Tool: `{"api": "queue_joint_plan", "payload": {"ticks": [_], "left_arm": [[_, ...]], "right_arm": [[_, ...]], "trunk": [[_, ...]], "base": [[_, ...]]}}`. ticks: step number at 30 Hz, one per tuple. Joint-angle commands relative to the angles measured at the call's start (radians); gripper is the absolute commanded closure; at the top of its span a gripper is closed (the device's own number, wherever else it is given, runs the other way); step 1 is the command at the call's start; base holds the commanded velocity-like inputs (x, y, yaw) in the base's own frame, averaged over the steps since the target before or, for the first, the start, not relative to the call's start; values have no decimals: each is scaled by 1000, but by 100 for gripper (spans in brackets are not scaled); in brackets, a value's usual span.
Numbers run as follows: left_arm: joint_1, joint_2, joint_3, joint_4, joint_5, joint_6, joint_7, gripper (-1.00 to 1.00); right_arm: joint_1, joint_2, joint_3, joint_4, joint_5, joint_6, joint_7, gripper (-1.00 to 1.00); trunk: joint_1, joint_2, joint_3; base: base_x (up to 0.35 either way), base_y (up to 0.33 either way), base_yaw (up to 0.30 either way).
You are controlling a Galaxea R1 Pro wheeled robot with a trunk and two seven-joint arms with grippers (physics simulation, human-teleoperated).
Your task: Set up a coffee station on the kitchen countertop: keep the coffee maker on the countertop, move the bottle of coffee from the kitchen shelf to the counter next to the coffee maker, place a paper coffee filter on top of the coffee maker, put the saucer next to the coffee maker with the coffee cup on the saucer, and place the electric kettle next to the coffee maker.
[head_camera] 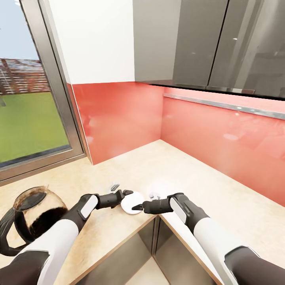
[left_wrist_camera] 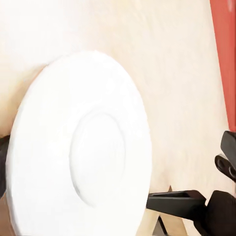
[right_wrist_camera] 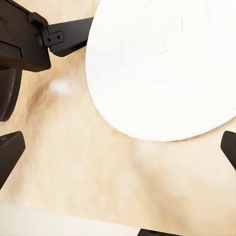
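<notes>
Kitchen corner: red glossy backsplash (head_camera: 126, 118), grey wall cabinets (head_camera: 206, 43) above, a window (head_camera: 27, 118) on the left, and the light tan kitchen countertop (head_camera: 166, 166) running into the inner angle. Item one, the saucer (head_camera: 131, 203), plain white, lies near the counter's inside front corner, close to the edge above the cabinet fronts. Item two, the left gripper (head_camera: 127, 193), sits at the saucer's near rim; the left wrist view puts the plate between its fingers, one dark finger tip (left_wrist_camera: 3, 164) against the rim, but they are wide open, not pinched on the saucer. Item three, the right gripper (head_camera: 137, 206), has its fingers spread, one dark tip (right_wrist_camera: 10, 152) well apart from its partner, holding nothing, and points at the saucer's edge just beside the left one. Item four, the electric kettle (head_camera: 33, 215), dark-tinted glass, stands at the counter's left, near the left forearm. Risks, as judged: an edge grip on a thin plate may slip or tilt on lifting; the two grippers, nearly touching, could collide; a nudge could send the saucer off the nearby edge; a left-arm swing could clip the kettle.
</notes>
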Motion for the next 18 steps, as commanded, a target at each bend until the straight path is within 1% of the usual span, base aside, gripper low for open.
{"api": "queue_joint_plan", "payload": {"ticks": [1, 5, 9, 10, 18], "left_arm": [[0, -4, -5, 1, -3, 5, 3, -100], [0, -12, -5, 0, -3, 5, 2, -100], [0, -12, -4, 0, -3, 6, 3, -100], [0, -12, -3, -1, -3, 6, 4, 100], [0, -9, -3, -5, -1, 5, 3, 100]], "right_arm": [[-1, 0, 2, 0, -3, 4, 0, -100], [-1, 0, 2, 0, -3, 4, 1, -100], [-1, 0, 2, 0, -3, 4, 1, -100], [-1, 0, 2, 0, -3, 4, 1, -100], [-1, 0, 2, 0, -3, 5, 0, -100]], "trunk": [[1, -2, -2], [1, -2, -2], [1, -2, -2], [1, -2, -2], [1, -2, -2]], "base": [[0, 0, 0], [0, 0, 0], [0, 0, 0], [0, 0, 0], [0, 0, 0]]}}
